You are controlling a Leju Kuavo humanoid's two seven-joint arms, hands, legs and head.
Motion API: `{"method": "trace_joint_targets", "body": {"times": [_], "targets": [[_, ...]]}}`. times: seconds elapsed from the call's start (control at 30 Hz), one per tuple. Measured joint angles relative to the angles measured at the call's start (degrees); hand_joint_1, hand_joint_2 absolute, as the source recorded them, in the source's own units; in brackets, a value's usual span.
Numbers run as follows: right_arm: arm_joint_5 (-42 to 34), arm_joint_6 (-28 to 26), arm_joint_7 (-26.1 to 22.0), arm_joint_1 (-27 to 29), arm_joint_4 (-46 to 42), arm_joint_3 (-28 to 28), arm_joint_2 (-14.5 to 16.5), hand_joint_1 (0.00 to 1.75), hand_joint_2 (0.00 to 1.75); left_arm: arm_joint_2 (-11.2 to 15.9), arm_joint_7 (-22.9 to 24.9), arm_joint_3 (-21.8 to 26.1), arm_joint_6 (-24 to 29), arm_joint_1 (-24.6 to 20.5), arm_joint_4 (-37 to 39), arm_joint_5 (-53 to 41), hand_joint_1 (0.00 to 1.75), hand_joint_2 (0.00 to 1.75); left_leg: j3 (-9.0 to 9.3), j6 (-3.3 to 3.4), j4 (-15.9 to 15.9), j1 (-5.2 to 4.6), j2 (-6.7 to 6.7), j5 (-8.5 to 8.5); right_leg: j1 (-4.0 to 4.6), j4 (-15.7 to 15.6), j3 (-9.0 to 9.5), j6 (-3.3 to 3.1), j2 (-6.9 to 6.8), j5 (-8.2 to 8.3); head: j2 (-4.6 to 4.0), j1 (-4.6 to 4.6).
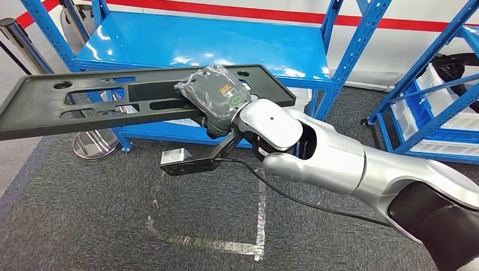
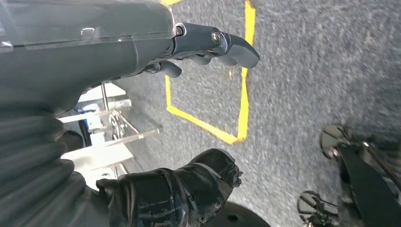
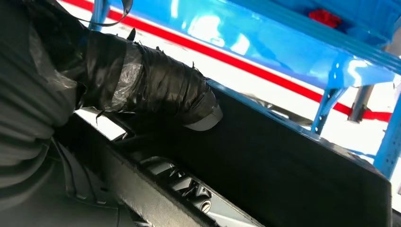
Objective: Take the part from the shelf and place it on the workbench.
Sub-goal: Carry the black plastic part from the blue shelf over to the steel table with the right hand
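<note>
The part (image 1: 85, 104) is a long flat black panel with several cutouts. It hangs level in front of the blue shelf (image 1: 226, 39), over the grey carpet. My right hand (image 1: 217, 99) grips it near its right end, the back of the hand on top. In the right wrist view the taped thumb (image 3: 156, 90) presses on the panel's black face (image 3: 293, 175). My left hand (image 2: 118, 47) hangs over the floor, its fingers (image 2: 213, 42) spread away from the thumb and holding nothing.
A second blue rack (image 1: 429, 96) with white bins stands at the right. A steel post base (image 1: 95, 144) sits under the panel's left half. A clear tape square (image 1: 226, 243) marks the carpet below; a yellow tape square (image 2: 243, 94) lies under my left hand.
</note>
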Motion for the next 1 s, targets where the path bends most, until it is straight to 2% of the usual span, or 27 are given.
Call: {"method": "trace_joint_targets", "body": {"times": [0.03, 0.1, 0.13, 0.17, 0.2, 0.27, 0.3, 0.33, 0.4, 0.43, 0.47, 0.5, 0.53, 0.6, 0.63, 0.67, 0.73, 0.8, 0.87, 0.93, 0.97, 1.0], "targets": [[0.1, 0.1, 0.1, 0.1, 0.0, 0.0, 0.0, 1.75, 1.75, 0.0, 0.2, 0.0, 0.0, 0.0, 0.0, 0.0, 0.0, 1.75, -0.29, 0.11, 0.0, -0.36, -0.07, 0.32, 0.4, -2.5, 2.01, -0.78, 0.04, 1.4, 0.0, -0.01], [0.4, 0.2, 0.3, 0.0, 0.0, 0.0, 0.0, 1.75, 1.75, -0.2, 0.5, 0.0, 0.0, 0.0, 0.0, 0.0, 0.0, 1.75, -0.73, 0.21, -0.1, -0.79, -0.15, 0.95, 1.63, -11.1, 7.76, -3.08, 0.01, 3.41, 0.0, -0.1], [0.5, 0.3, 0.4, -0.1, 0.0, 0.0, 0.0, 1.75, 1.75, -0.3, 0.6, 0.0, 0.0, 0.0, 0.0, 0.0, 0.0, 1.75, -0.81, 0.15, -0.2, -0.77, -0.11, 1.26, 2.11, -14.6, 9.87, -3.8, -0.04, 3.7, 0.0, -0.11], [0.6, 0.3, 0.5, -0.1, 0.0, 0.0, 0.0, 1.75, 1.75, -0.4, 0.7, 0.0, 0.0, 0.0, 0.0, -0.1, 0.0, 1.75, -0.84, -0.04, -0.4, -0.62, -0.02, 1.57, 2.5, -16.8, 11.07, -4.3, -0.1, 3.7, 0.0, -0.12], [0.7, 0.4, 0.6, -0.2, 0.0, 0.0, 0.0, 1.75, 1.75, -0.4, 0.7, 0.0, 0.0, 0.0, 0.0, -0.1, 0.0, 1.75, -0.85, -0.32, -0.6, -0.54, 0.05, 1.94, 2.62, -17.8, 11.44, -4.43, -0.16, 3.76, 0.0, -0.08], [0.8, 0.4, 0.6, -0.2, 0.0, 0.0, 0.0, 1.75, 1.75, -0.3, 0.8, 0.0, 0.0, 0.0, 0.0, -0.2, 0.0, 1.75, -0.91, -0.93, -1.1, -0.55, 0.09, 2.26, 2.39, -19.4, 11.62, -4.36, -0.31, 5.02, 0.0, -0.06], [0.8, 0.5, 0.6, -0.2, 0.0, 0.0, 0.0, 1.75, 1.75, -0.2, 0.8, 0.0, 0.0, 0.0, 0.0, -0.2, 0.0, 1.75, -1.24, -1.25, -0.6, -0.62, 0.05, 1.56, 2.08, -20.2, 11.73, -4.28, -0.44, 5.68, 0.0, -0.13], [0.8, 0.5, 0.6, -0.2, 0.0, 0.0, 0.0, 1.75, 1.75, -0.2, 0.8, 0.0, 0.0, 0.0, 0.0, -0.3, 0.0, 1.75, -1.93, -1.61, 1.0, -0.64, 0.02, 0.09, 1.71, -21.0, 11.78, -4.1, -0.59, 6.31, 0.0, -0.2], [0.9, 0.6, 0.6, -0.2, 0.0, 0.0, 0.0, 1.75, 1.75, -0.2, 0.8, 0.0, 0.0, 0.1, 0.0, -0.5, 0.0, 1.75, -4.14, -2.46, 7.4, -0.2, 0.02, -4.07, 1.23, -21.2, 11.4, -3.84, -0.74, 6.88, 0.0, -0.3], [0.9, 0.7, 0.6, 0.0, 0.1, 0.0, 0.0, 1.75, 1.75, -0.1, 0.7, 0.0, 0.0, 0.1, 0.0, -0.6, 0.0, 1.75, -5.17, -2.9, 10.7, 0.07, 0.03, -5.58, 1.03, -21.0, 11.06, -3.71, -0.79, 6.98, -0.01, -0.3], [0.9, 0.8, 0.6, 0.1, 0.2, 0.1, 0.0, 1.75, 1.75, -0.1, 0.7, 0.0, 0.1, 0.1, 0.0, -0.7, 0.0, 1.75, -5.59, -3.32, 12.7, 0.33, 0.05, -6.12, 0.79, -20.6, 10.68, -3.57, -0.83, 7.0, -0.01, -0.33], [0.9, 0.8, 0.6, 0.2, 0.2, 0.1, 0.0, 1.75, 1.75, 0.0, 0.7, 0.0, 0.1, 0.1, 0.0, -0.7, 0.0, 1.75, -5.05, -3.76, 12.7, 0.59, 0.08, -5.59, 0.49, -20.2, 10.26, -3.38, -0.84, 6.97, -0.01, -0.32], [0.9, 0.8, 0.6, 0.3, 0.3, 0.1, 0.0, 1.75, 1.75, 0.0, 0.6, 0.0, 0.2, 0.1, 0.0, -0.8, 0.0, 1.75, -3.44, -4.19, 10.5, 0.88, 0.13, -4.19, 0.15, -19.6, 9.83, -3.1, -0.84, 6.84, -0.01, -0.34], [0.9, 0.9, 0.6, 0.3, 0.4, 0.2, 0.0, 1.75, 1.75, 0.2, 0.6, 0.0, 0.3, 0.1, 0.0, -0.8, 0.0, 1.75, 0.88, -4.92, 3.5, 1.22, 0.19, -2.05, -0.29, -18.2, 8.91, -2.19, -0.79, 6.36, -0.01, -0.45], [0.9, 0.9, 0.6, 0.3, 0.4, 0.2, 0.0, 1.75, 1.75, 0.3, 0.6, 0.0, 0.3, 0.1, 0.0, -0.9, 0.0, 1.75, 2.22, -4.84, 1.2, 1.19, 0.15, -1.68, -0.3, -17.6, 8.5, -1.74, -0.73, 6.17, -0.01, -0.54], [0.9, 0.9, 0.6, 0.4, 0.4, 0.2, 0.0, 1.75, 1.75, 0.3, 0.6, 0.0, 0.3, 0.0, 0.0, -0.9, 0.0, 1.75, 2.76, -4.52, 0.2, 1.12, 0.08, -1.97, -0.2, -17.1, 8.15, -1.35, -0.67, 6.08, -0.01, -0.63], [1.0, 0.9, 0.6, 0.4, 0.4, 0.2, 0.0, 1.75, 1.75, 0.3, 0.6, 0.0, 0.2, 0.0, 0.0, -1.0, 0.0, 1.75, 2.44, -3.39, 0.4, 1.0, -0.03, -2.09, 0.01, -16.7, 7.77, -0.82, -0.58, 6.21, 0.0, -0.72], [1.1, 0.9, 0.6, 0.4, 0.5, 0.2, 0.0, 1.75, 1.75, 0.3, 0.6, 0.0, 0.1, 0.1, 0.0, -1.1, 0.0, 1.75, 2.3, -2.31, 0.1, 1.09, -0.07, -1.82, -0.13, -15.6, 7.11, -0.32, -0.49, 5.34, 0.0, -0.7], [1.2, 1.0, 0.6, 0.5, 0.5, 0.2, 0.0, 1.75, 1.75, 0.3, 0.7, 0.0, -0.1, 0.1, 0.0, -1.2, 0.0, 1.75, 2.09, -1.36, -0.2, 1.12, -0.2, -1.37, -0.29, -11.0, 5.02, 0.08, -0.29, 2.25, -0.01, -0.67], [1.3, 1.1, 0.6, 0.7, 0.6, 0.2, 0.0, 1.75, 1.75, 0.4, 0.7, 0.0, -0.2, 0.1, 0.0, -1.3, 0.0, 1.75, 1.66, -0.88, -0.2, 1.02, -0.52, -1.07, -0.26, -3.7, 1.89, 0.3, -0.11, -1.15, -0.01, -0.67], [1.3, 1.2, 0.6, 0.8, 0.6, 0.2, 0.0, 1.75, 1.75, 0.4, 0.8, 0.0, -0.2, 0.1, 0.0, -1.3, 0.0, 1.75, 1.49, -0.78, -0.2, 0.98, -0.74, -0.98, -0.27, -1.1, 0.76, 0.33, -0.07, -1.97, -0.01, -0.68], [1.4, 1.3, 0.6, 1.0, 0.7, 0.3, 0.0, 1.75, 1.75, 0.4, 0.8, 0.0, -0.2, 0.1, 0.0, -1.3, 0.0, 1.75, 1.39, -0.75, -0.2, 0.94, -1.1, -0.88, -0.27, -0.6, 0.69, 0.26, -0.01, -1.56, -0.01, -0.68]]}}
